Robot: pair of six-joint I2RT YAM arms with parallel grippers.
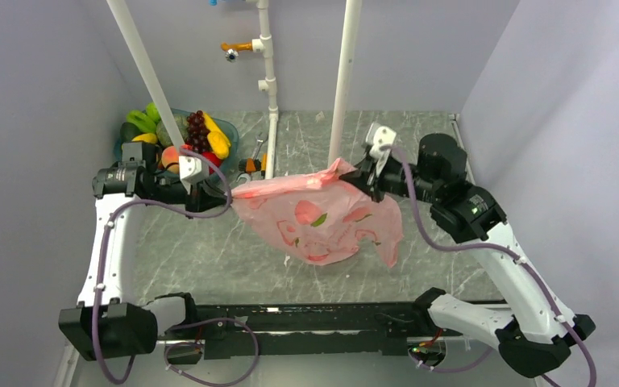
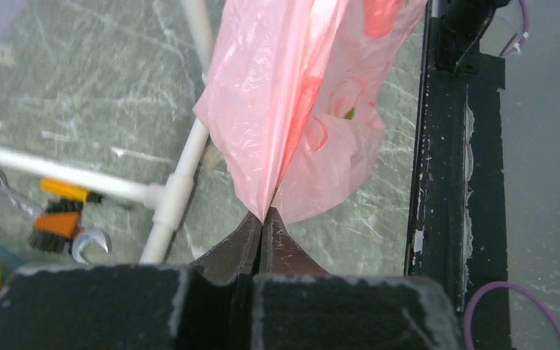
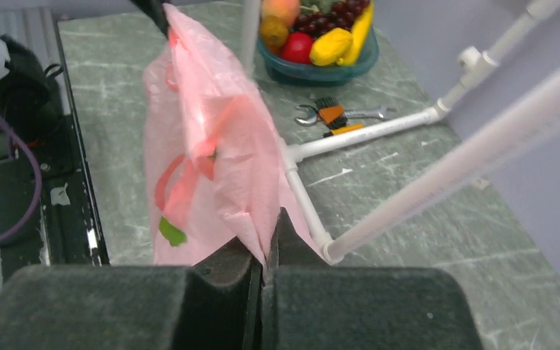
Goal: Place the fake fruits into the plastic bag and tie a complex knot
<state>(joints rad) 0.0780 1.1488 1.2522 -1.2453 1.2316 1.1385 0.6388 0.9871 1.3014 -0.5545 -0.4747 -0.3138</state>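
Progress: early stage, by my judgement
- plastic bag [image 1: 322,214] hangs stretched between the two pincers. It looks limp and flat, with no bulge to suggest anything inside. Cannot tell whether its lowest fold touches the worktop [image 1: 209,258]
- left pincer [image 2: 262,221] is closed on a pinch of pink film at one end
- right pincer [image 3: 265,244] is clamped on the film at the opposite end
- fake fruits [image 1: 193,137] are all heaped in the teal basin [image 3: 313,73], just beyond the left pincer and well apart from the bag
- no knot anywhere on the bag
- left to do: open the mouth, load every fruit, tie (practically the whole job)

What each view adds
- top: shows both arms and the full span of the bag, but the jaws are too small to read there
- left wrist: film is nipped right at the fingertips, with no gap between the jaws. Wrench and orange tool [image 2: 62,219] lie off to this pincer's left, beside the white pipe frame [image 2: 171,204]
- right wrist: the bag runs from this pincer up to the other's dark tip, with basin and tools beyond it
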